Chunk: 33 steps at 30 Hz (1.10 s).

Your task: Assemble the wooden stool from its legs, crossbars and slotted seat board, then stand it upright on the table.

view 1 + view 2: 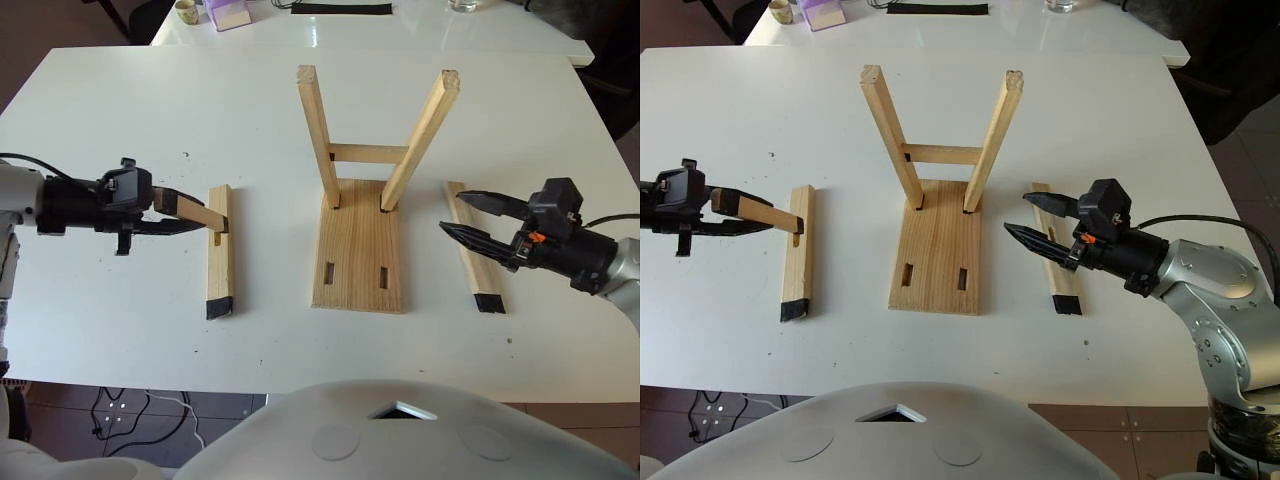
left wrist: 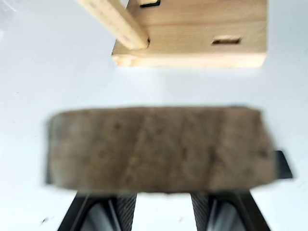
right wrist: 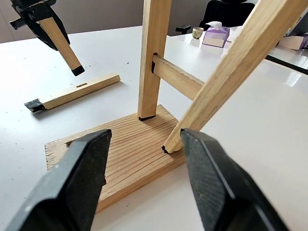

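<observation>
Seat board (image 1: pixel 357 245) lies flat mid-table (image 1: pixel 120 110), its two near slots (image 1: pixel 329 270) empty. Two standing legs (image 1: pixel 320 135) are plugged into the far slots, splayed outward and joined by a crossbar (image 1: pixel 368 153). The left loose leg (image 1: pixel 220 250) lies flat left of the board, black tip at the near end. The left gripper (image 1: pixel 192 215) is clamped on a short wooden bar (image 1: pixel 195 208), whose dark end sits over that leg's slot; contact unclear. The right loose leg (image 1: pixel 475 250) lies flat right of the board, also black-tipped. The right gripper (image 1: pixel 450 212) hovers above it, empty, fingers (image 3: pixel 72 187) spread wide and pointing at the board.
</observation>
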Available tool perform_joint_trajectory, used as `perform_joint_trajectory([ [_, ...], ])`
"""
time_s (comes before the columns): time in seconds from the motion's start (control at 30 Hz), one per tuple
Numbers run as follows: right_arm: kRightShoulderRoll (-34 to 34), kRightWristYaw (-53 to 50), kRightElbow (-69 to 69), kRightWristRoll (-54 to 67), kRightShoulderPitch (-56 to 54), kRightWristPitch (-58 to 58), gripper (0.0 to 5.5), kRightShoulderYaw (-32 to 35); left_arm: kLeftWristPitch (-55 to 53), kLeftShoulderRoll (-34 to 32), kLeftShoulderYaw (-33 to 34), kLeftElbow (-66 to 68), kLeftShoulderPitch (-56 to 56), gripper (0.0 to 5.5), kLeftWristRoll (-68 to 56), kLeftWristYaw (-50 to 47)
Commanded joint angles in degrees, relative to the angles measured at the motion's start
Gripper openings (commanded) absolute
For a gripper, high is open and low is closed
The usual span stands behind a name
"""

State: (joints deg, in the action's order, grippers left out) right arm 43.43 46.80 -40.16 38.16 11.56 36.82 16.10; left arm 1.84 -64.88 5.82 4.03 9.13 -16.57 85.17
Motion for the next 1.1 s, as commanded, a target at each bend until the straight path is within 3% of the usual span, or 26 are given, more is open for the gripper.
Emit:
perform_joint_trajectory([
  [0.03, 1.37, -0.12, 0.58, -4.11, 1.23, -2.36, 2.65, -2.44, 6.2, -0.01, -3.77, 6.43, 3.04, 1.3, 5.73, 0.11],
  [0.33, 1.56, 0.37, 1.97, -7.74, 1.51, -4.63, 2.65, -4.99, 2.32, 3.11, -5.68, 9.31, 7.15, 1.3, 2.99, 1.87],
  [0.8, 2.03, 0.14, 2.0, -9.02, 1.74, -5.3, 2.65, -6.25, 4.36, 1.97, -8.01, 12.49, 4.1, 1.3, 6.27, 3.74],
  [1.1, 2.51, 0.39, 2.63, -9.44, 0.09, -5.49, 2.65, -6.86, 8.8, 4.85, -14.78, 17.95, 6.45, 1.3, 12.87, 2.33],
])
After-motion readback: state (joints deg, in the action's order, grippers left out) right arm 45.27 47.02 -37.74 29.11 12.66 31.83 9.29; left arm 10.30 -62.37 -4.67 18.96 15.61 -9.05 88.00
